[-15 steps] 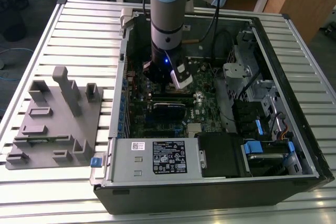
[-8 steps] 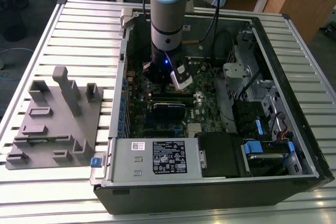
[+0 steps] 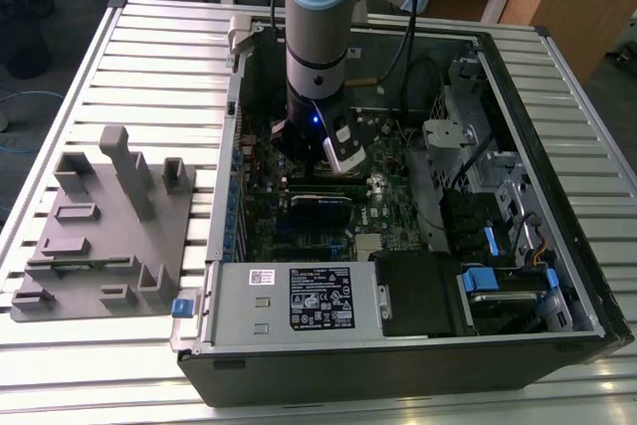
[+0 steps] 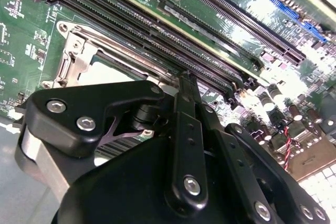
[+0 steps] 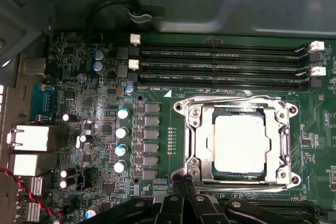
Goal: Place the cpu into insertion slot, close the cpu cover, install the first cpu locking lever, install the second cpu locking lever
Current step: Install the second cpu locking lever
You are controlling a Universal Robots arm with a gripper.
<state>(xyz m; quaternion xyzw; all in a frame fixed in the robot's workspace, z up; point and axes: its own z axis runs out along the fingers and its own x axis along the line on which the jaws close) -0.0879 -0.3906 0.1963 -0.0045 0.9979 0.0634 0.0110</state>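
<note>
Hovering low over the green circuit board point(image 5: 105, 129) inside the opened computer case point(image 3: 557, 276), the gripper point(image 5: 181, 182) is seen with its fingers point(image 5: 178, 195) drawn together to a narrow point, and nothing is held between them. In the first wrist view the cpu point(image 5: 239, 142) is already seated in the insertion slot point(image 5: 202, 145), its pale metal top lying flat and square within the frame. The cpu cover point(image 5: 286, 145) appears to be folded down around the chip, its window framing the top — so the placing is judged done and the cover closed or nearly so. The fingertips are found just beside the socket's edge, at a corner next to a bank of long black memory slots point(image 5: 220, 66), close to where a thin wire lever point(image 5: 236, 183) runs along the frame. This closed, pointed posture is judged suited to pushing or hooking a slim lever rather than grasping a chip. Whether the lever is latched cannot be told. In the second wrist view the gripper point(image 4: 185, 80) is seen from behind, its tips down beside the metal frame point(image 4: 73, 61) of the socket. In the exterior view the arm point(image 3: 318, 37) is held upright over the case, which rests on a slatted bench point(image 3: 149, 67) beside a grey fixture tray point(image 3: 100, 226).
</note>
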